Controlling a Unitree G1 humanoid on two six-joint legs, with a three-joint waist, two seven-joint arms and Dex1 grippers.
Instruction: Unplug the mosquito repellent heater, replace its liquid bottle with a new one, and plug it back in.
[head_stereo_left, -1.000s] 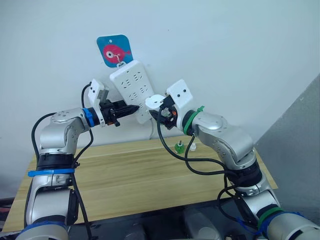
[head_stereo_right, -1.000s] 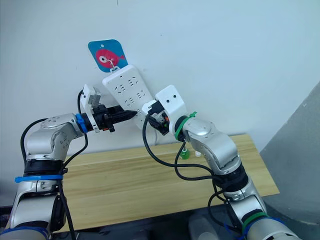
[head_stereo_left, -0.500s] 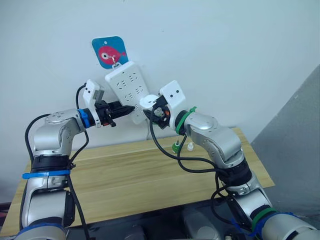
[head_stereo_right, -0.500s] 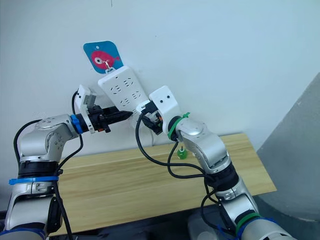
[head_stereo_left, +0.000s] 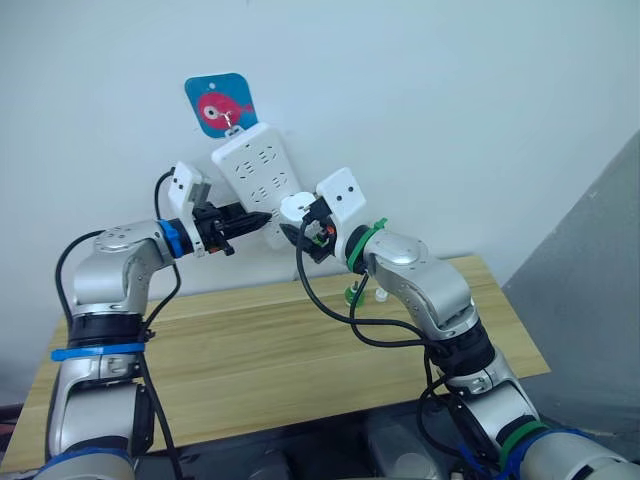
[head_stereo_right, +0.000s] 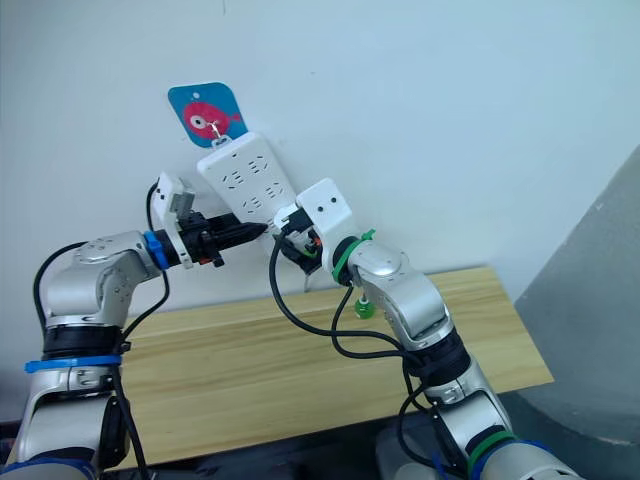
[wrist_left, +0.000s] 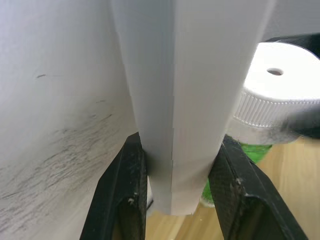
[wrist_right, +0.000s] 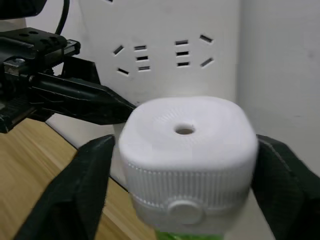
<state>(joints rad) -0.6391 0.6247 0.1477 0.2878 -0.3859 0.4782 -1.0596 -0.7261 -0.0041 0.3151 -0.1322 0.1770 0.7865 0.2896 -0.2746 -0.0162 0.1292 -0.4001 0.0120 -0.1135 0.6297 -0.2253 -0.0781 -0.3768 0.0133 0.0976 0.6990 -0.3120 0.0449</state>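
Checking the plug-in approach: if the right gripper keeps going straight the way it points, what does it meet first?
Probably the power strip: the right gripper has its fingers open around the mosquito repellent heater facing its sockets, though the gap is unclear.

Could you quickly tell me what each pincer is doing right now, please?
Left pincer: shut on the long white plastic power strip.
Right pincer: open around the small white rounded heater.

Light wooden table was set against a white wall, a small green-capped bottle and a small white bottle were stood near its back edge.
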